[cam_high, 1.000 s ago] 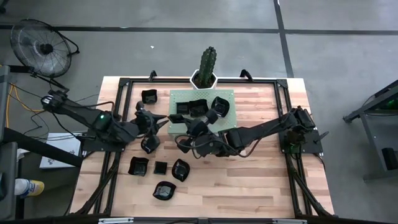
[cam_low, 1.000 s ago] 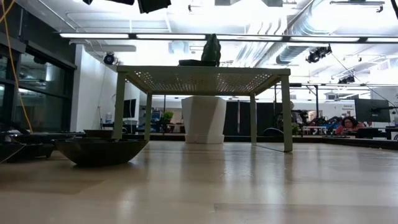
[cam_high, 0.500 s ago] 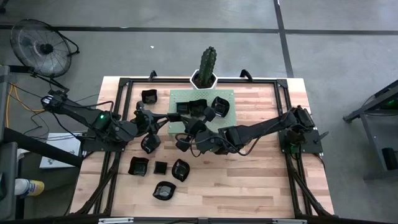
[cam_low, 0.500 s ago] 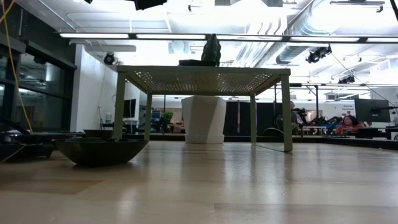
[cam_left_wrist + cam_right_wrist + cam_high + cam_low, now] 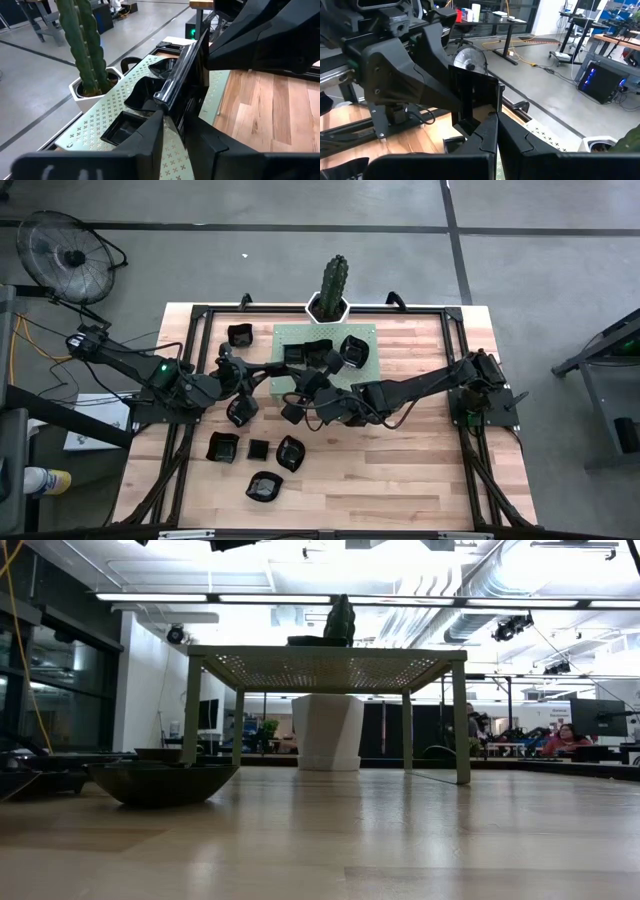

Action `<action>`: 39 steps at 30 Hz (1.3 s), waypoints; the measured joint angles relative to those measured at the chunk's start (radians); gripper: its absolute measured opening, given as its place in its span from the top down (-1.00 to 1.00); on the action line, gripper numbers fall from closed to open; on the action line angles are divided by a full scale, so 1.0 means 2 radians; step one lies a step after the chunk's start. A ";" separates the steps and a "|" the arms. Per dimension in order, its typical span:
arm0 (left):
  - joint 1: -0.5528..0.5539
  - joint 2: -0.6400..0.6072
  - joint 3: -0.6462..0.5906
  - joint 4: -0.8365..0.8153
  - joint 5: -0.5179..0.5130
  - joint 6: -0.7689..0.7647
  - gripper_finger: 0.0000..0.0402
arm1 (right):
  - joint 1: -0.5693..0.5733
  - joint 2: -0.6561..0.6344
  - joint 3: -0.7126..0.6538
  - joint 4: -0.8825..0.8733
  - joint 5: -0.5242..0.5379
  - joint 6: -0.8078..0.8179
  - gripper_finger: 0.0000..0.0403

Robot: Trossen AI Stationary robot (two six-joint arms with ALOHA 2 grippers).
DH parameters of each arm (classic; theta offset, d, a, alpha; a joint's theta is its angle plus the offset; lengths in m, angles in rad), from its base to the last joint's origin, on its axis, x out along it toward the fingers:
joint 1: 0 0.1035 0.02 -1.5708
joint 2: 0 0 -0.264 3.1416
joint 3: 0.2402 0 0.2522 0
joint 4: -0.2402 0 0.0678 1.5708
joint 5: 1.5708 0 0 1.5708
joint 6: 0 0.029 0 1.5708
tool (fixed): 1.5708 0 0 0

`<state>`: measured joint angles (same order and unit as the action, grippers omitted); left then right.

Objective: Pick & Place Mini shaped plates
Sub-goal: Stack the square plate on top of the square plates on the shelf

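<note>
Both grippers are at one small glossy black plate near the left front of the pale green stand (image 5: 362, 370). My left gripper (image 5: 264, 372) (image 5: 172, 117) is about to close on the plate (image 5: 181, 70), seen edge-on. My right gripper (image 5: 300, 402) (image 5: 496, 122) holds this square plate (image 5: 472, 97) (image 5: 290, 413). Three plates sit on the stand's top (image 5: 318, 352). Several more lie on the table (image 5: 259, 449), one near the far left corner (image 5: 240, 335). In the low view a plate (image 5: 160, 782) rests on its base left of the stand (image 5: 325, 668). My left gripper has the plate's rim (image 5: 167, 97) between its two fingers, not yet closed on it. The plate stands on edge beyond the fingertips, lifted clear of the table beside the stand's left edge. My right gripper pinches the square plate by one edge (image 5: 479, 122) between its fingers, coming level from the table's right. The plate stands upright, lifted clear.
A potted cactus (image 5: 333, 285) stands at the table's far edge behind the stand. The two arms are close together at the table's middle. Bare wood lies on the right half (image 5: 420, 460). A fan (image 5: 65, 245) stands on the floor to the left.
My right gripper has moved a little toward the table's left and far side, carrying its plate closer to the left gripper.
</note>
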<state>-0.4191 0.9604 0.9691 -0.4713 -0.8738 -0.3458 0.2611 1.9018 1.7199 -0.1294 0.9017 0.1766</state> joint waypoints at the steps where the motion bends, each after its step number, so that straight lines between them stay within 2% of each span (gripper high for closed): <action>1: 0.000 0.000 0.000 0.000 0.000 0.000 0.69 | 0.000 0.000 0.000 0.000 0.000 -0.001 1.00; 7: 0.000 0.000 0.000 0.001 -0.005 -0.001 0.97 | 0.001 0.000 0.000 0.000 -0.005 -0.001 1.00; 22: 0.000 0.000 0.000 -0.001 -0.012 0.000 0.99 | -0.003 0.000 0.000 0.000 -0.020 0.003 0.95; 26: 0.000 0.000 0.000 0.000 -0.010 -0.001 0.99 | -0.003 0.000 0.000 -0.001 -0.024 0.011 0.81; 35: 0.007 -0.001 0.000 0.000 -0.013 -0.020 1.00 | -0.014 -0.018 0.000 -0.030 -0.043 0.057 0.35; 39: 0.043 -0.001 0.000 -0.014 0.025 -0.052 1.00 | -0.019 -0.038 0.000 -0.055 -0.034 0.070 0.23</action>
<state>-0.3324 0.9577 0.9699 -0.4995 -0.8231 -0.4489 0.2240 1.8249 1.7191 -0.2390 0.8332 0.3157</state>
